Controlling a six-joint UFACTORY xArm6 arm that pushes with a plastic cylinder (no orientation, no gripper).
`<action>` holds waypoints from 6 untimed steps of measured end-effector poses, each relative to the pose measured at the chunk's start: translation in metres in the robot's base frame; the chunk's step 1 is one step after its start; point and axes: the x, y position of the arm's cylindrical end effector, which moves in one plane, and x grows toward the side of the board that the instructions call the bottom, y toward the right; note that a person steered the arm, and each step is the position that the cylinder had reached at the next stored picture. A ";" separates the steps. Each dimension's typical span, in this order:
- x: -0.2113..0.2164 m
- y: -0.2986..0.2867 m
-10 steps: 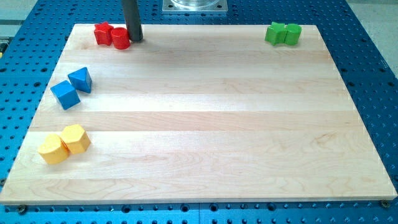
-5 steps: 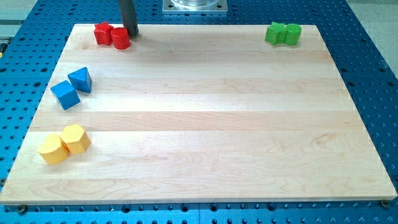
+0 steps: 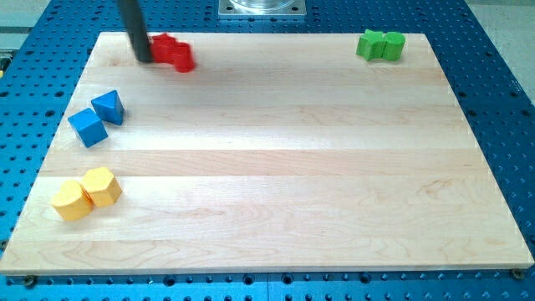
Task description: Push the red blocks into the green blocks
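Two red blocks sit together near the board's top left: a star-like red block (image 3: pixel 165 48) and a red cylinder (image 3: pixel 181 58) to its lower right, both blurred. My tip (image 3: pixel 144 58) is just left of them, touching or nearly touching the star-like one. Two green blocks sit together at the top right: a green star-like block (image 3: pixel 368 44) and a green cylinder (image 3: pixel 392 46), far to the right of the red pair.
A blue triangle (image 3: pixel 109 107) and a blue cube (image 3: pixel 88 127) lie at the left edge. Two yellow blocks (image 3: pixel 84 192) lie at the lower left. The wooden board (image 3: pixel 276 167) rests on a blue perforated table. A metal base (image 3: pixel 262 7) stands at the top.
My tip has gone from the right of the red blocks round to their left. The red pair has slid to the right by about a block's width.
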 end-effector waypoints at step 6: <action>-0.052 0.017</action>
